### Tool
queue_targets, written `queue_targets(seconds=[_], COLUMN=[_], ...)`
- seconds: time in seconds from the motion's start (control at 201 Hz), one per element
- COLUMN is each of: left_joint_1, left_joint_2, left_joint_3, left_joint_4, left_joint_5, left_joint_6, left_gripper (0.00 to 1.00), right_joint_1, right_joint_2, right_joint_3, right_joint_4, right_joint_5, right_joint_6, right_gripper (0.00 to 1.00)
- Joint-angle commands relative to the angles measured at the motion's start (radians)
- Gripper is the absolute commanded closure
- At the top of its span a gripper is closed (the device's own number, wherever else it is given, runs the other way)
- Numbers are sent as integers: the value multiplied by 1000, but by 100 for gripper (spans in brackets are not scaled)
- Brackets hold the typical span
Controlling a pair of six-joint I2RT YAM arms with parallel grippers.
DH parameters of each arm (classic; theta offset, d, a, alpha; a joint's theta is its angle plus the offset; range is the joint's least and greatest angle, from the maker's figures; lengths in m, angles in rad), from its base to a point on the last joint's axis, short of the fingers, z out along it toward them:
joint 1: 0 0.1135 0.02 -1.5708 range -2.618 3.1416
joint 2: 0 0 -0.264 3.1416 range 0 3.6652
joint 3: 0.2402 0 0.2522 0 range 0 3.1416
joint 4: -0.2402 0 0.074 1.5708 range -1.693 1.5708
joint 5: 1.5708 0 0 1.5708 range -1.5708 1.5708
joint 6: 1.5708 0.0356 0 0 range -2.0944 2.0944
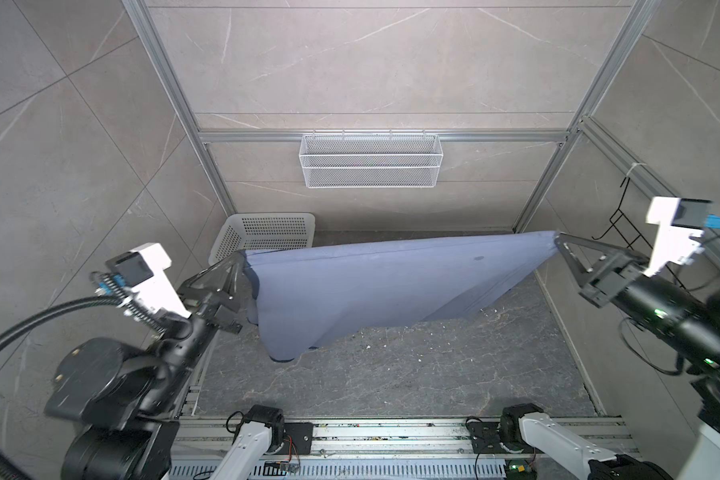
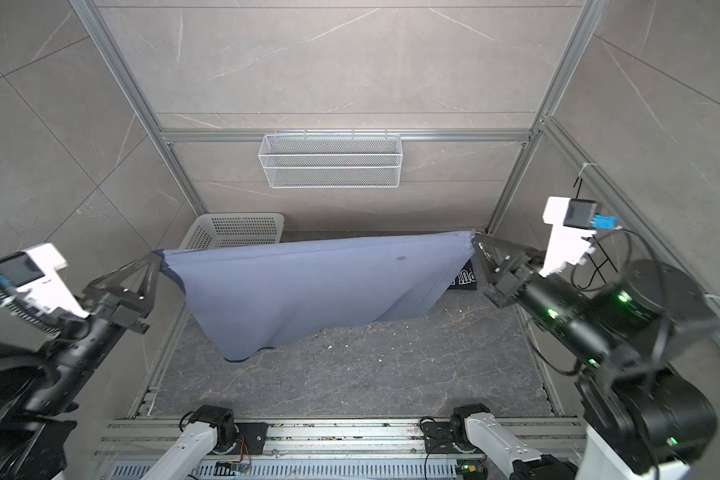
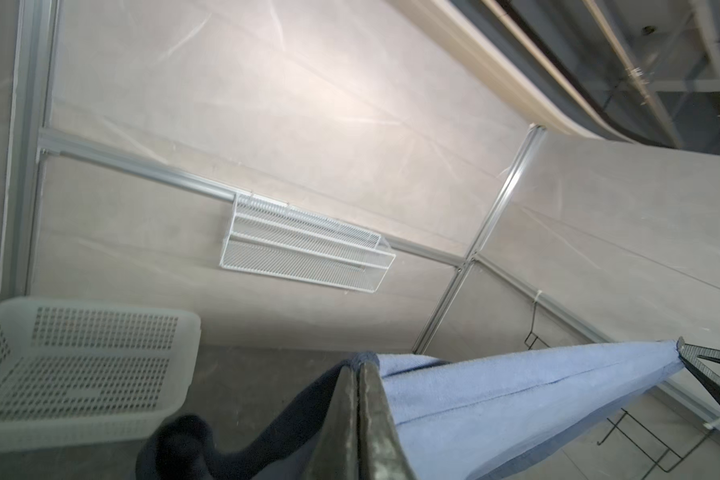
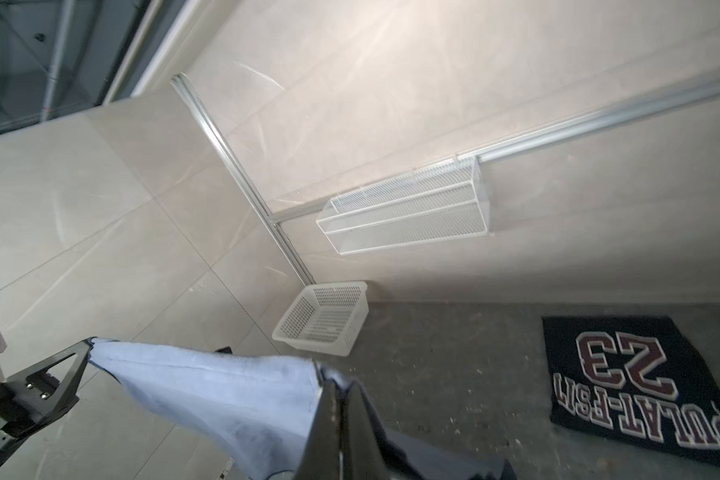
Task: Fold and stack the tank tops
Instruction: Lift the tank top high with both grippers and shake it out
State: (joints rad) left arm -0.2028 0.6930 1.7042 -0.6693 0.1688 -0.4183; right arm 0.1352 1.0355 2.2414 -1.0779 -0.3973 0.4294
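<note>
The slate blue-grey tank top (image 1: 371, 286) (image 2: 304, 286) hangs stretched in the air between both grippers, its lower part drooping toward the dark table. My left gripper (image 1: 242, 254) (image 2: 159, 252) (image 3: 358, 368) is shut on its left upper corner. My right gripper (image 1: 557, 237) (image 2: 474, 236) (image 4: 336, 384) is shut on its right upper corner. The near-black navy tank top (image 4: 632, 386) with a red "23" lies flat on the table at the back right. In a top view only a sliver of the navy tank top (image 2: 464, 277) shows behind the hanging cloth.
A white perforated plastic basket (image 1: 267, 237) (image 2: 233, 230) (image 3: 80, 365) (image 4: 321, 318) stands at the back left corner. A white wire shelf (image 1: 368, 160) (image 2: 329, 160) hangs on the back wall. A black wire rack (image 1: 624, 224) is on the right wall. Aluminium frame posts surround the table.
</note>
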Motion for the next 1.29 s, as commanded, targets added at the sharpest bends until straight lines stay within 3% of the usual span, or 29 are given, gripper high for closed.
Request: queue_targets(seconds=[0.0,0.085,0.169,0.353,0.518,0.657,0.737,0.831,0.956,1.145,1.289], left_joint_1=[5,6,6,6,6,6,6,5,6,5,6], left_joint_2=[-29,-35,-34,41,259,491,635,733,662,381,228], left_joint_3=[84,118,102,-63,-293,-448,-438,-355,-315,-389,-395], left_joint_4=[38,22,10,-6,-42,17,27,-5,41,190,209], left_joint_5=[42,41,29,-23,-60,-130,-134,-75,-32,5,33], left_joint_6=[52,59,66,65,-4,-78,-83,-62,-49,-34,1], left_gripper=[100,100,100,100,100,100,100,100,100,100,100], right_joint_1=[-1,-1,-1,0,-1,0,-1,0,-1,0,-1], right_joint_2=[16,32,24,-40,-40,83,207,299,278,140,42], right_joint_3=[151,233,202,-145,-558,-871,-947,-925,-866,-802,-724], right_joint_4=[-94,-137,-142,-22,153,347,430,452,442,389,334], right_joint_5=[-38,-32,-6,88,158,226,232,219,205,182,189], right_joint_6=[-8,2,9,-20,-31,-21,-13,-17,-20,-27,-32], right_gripper=[100,100,100,100,100,100,100,100,100,100,100])
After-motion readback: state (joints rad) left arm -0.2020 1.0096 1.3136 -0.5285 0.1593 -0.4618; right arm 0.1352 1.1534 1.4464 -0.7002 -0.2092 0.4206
